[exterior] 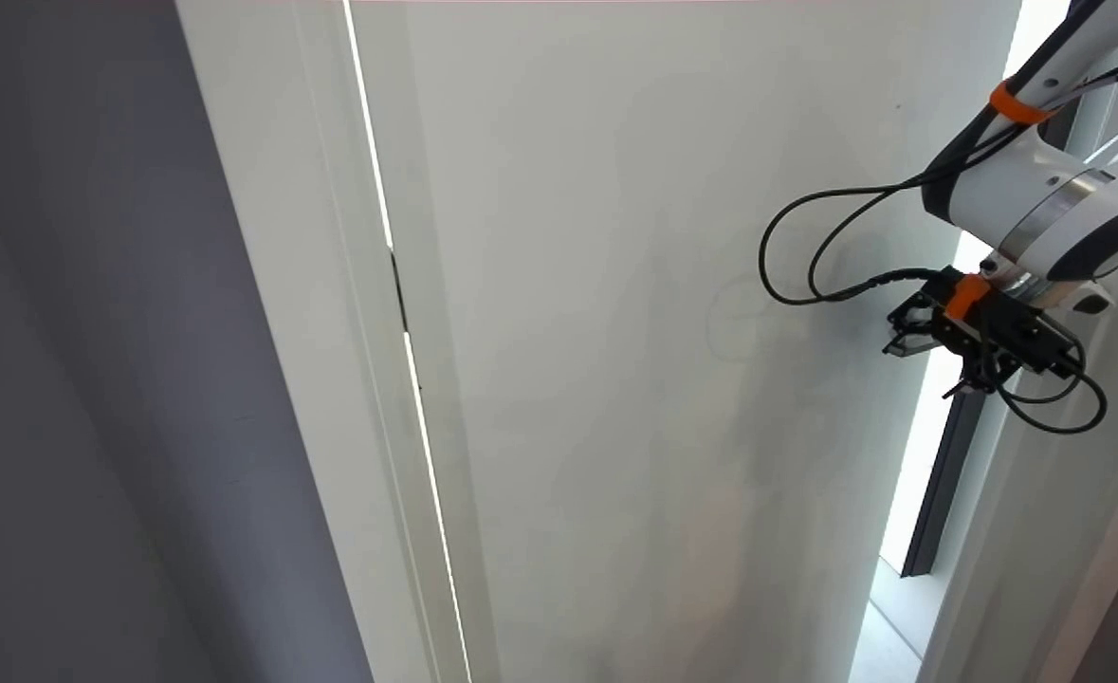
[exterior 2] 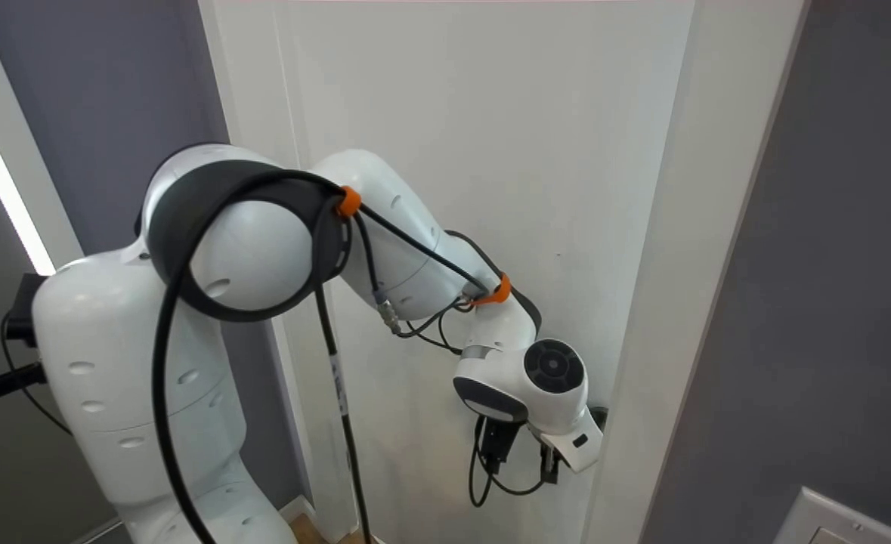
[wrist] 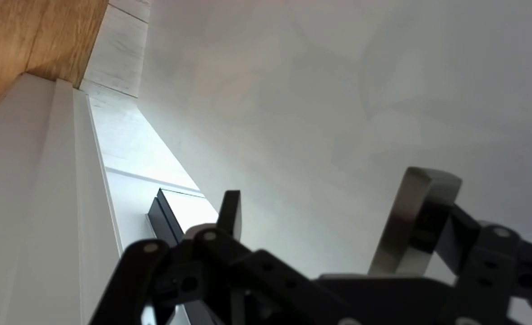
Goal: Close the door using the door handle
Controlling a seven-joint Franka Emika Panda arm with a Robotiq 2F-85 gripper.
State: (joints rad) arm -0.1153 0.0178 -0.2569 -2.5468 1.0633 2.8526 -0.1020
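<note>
With gripper [wrist: 343, 203] spread wide, clasping nothing | with handle [wrist: 412, 223] apparently inside that spread at wrist-view 4 o'clock, unclear if touching | likely so placed for hooking and pulling | facing door [wrist: 293, 135], ajar toward 9 o'clock

One door [exterior: 615, 379] and one silver lever handle [wrist: 401, 216] are counted, and the door is flanked by two white frame strips [exterior 2: 717, 151] in an exterior view. One robot arm [exterior 2: 139, 355] is seen, ended by one gripper [wrist: 344, 205], on which two fingers [wrist: 229, 210] can be made out. Two orange bands [exterior 2: 499, 289] are shown in each exterior view. One wall plate [exterior 2: 812, 510], one black box [exterior 2: 26, 311] and one silver cable connector [exterior 2: 387, 313] are found in an exterior view. One bright slit [exterior: 368, 123] is divided into two stretches by one dark piece [exterior: 398, 289]. Two kinds of flooring, brown wood [wrist: 22, 40] and pale planks [wrist: 117, 49], are seen in the wrist view. The number of black cables [exterior 2: 160, 363] cannot be told.
</note>
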